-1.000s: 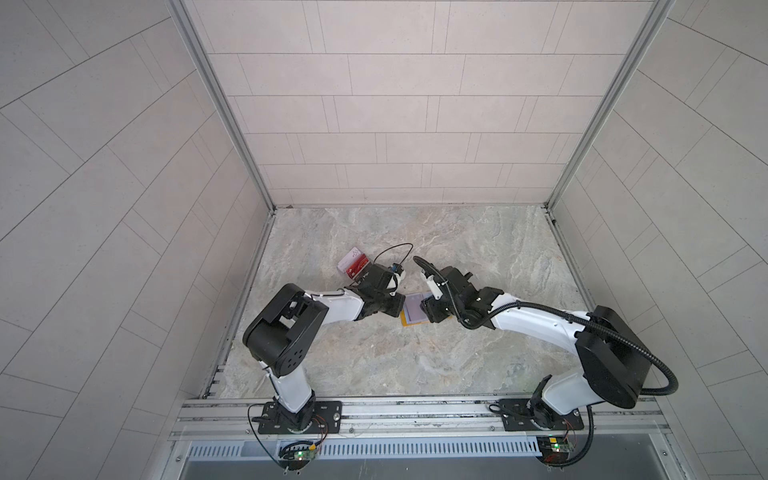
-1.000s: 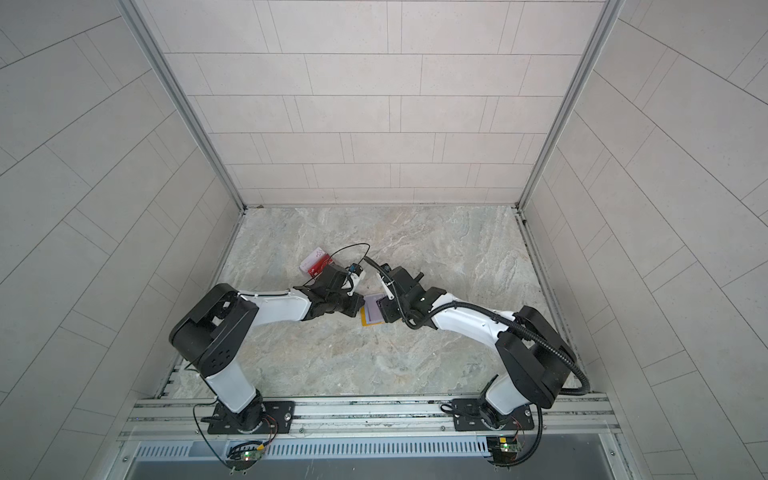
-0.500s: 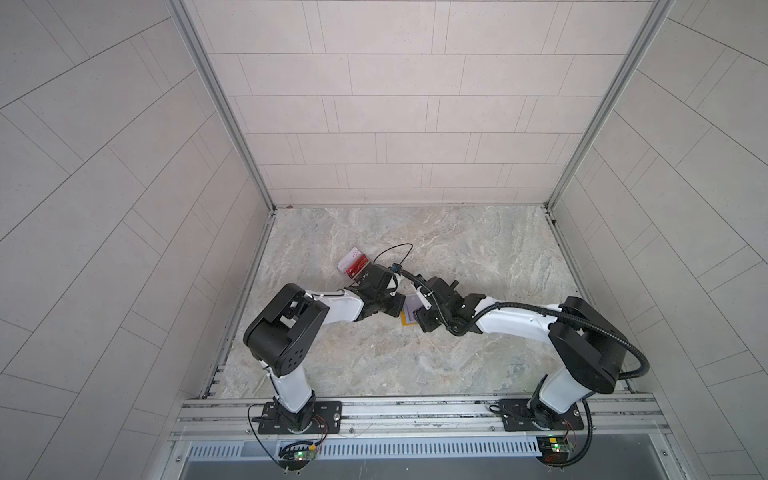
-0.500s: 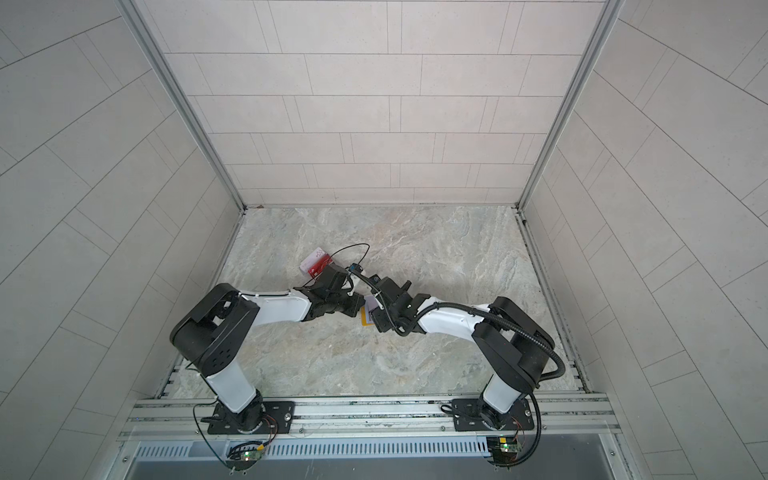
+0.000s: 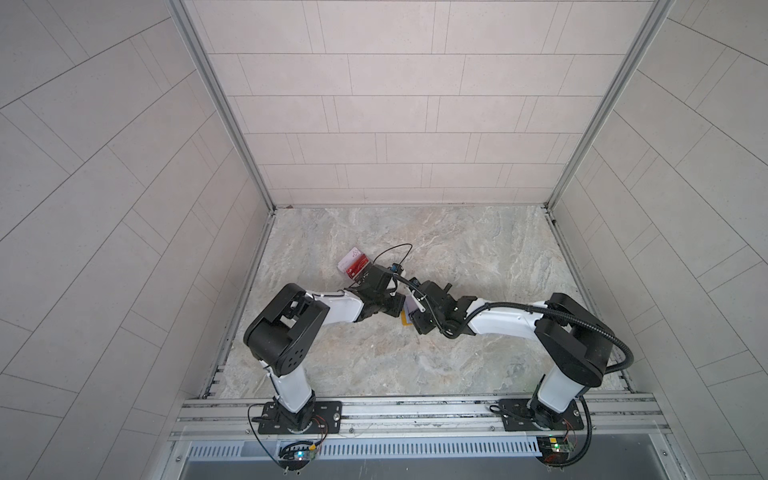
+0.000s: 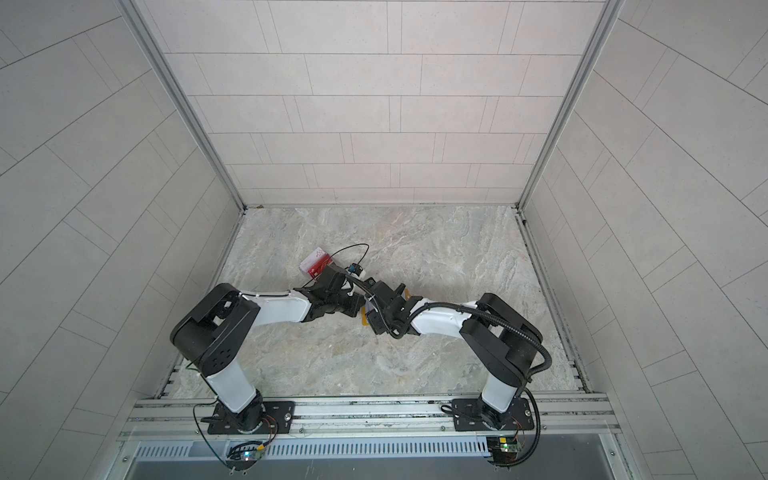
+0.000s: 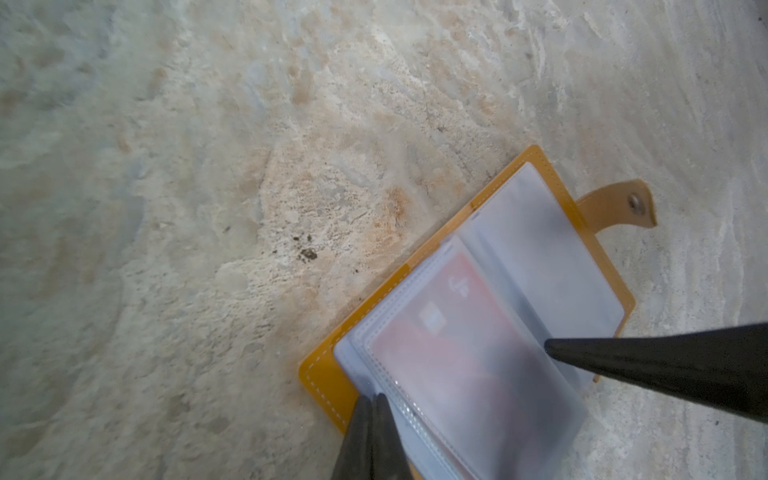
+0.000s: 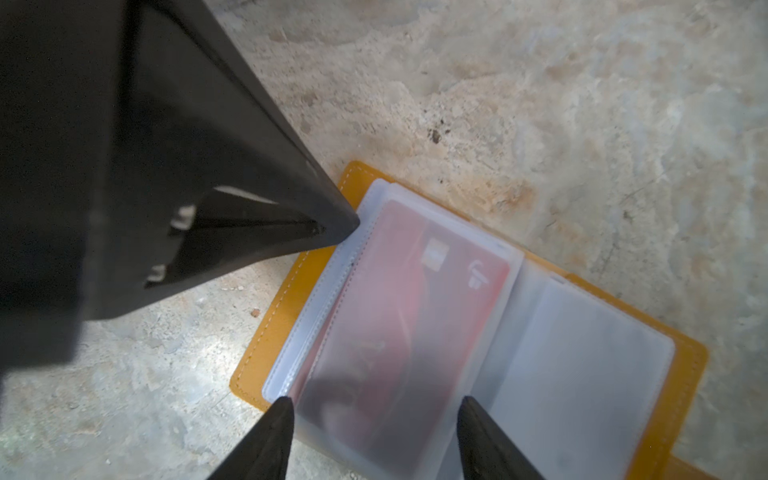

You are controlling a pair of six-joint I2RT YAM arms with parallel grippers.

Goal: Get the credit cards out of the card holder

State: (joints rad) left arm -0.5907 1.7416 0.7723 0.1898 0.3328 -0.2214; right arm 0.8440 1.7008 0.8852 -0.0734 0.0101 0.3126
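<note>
The mustard-yellow card holder lies open on the marble floor, its snap tab flat beside it. A red credit card sits inside the top clear sleeve. My left gripper is shut, its tips resting on a corner of the sleeve stack. My right gripper is open, its fingertips straddling the sleeve that holds the red card. In both top views the two grippers meet over the holder. Loose red and whitish credit cards lie behind the left arm.
A thin black cable loops above the left wrist. Tiled walls close in the marble floor on three sides, and a metal rail carrying both arm bases runs along the front.
My right gripper has moved left and down onto the card holder, its arm folding lower. The left gripper has stayed in place, shut.
</note>
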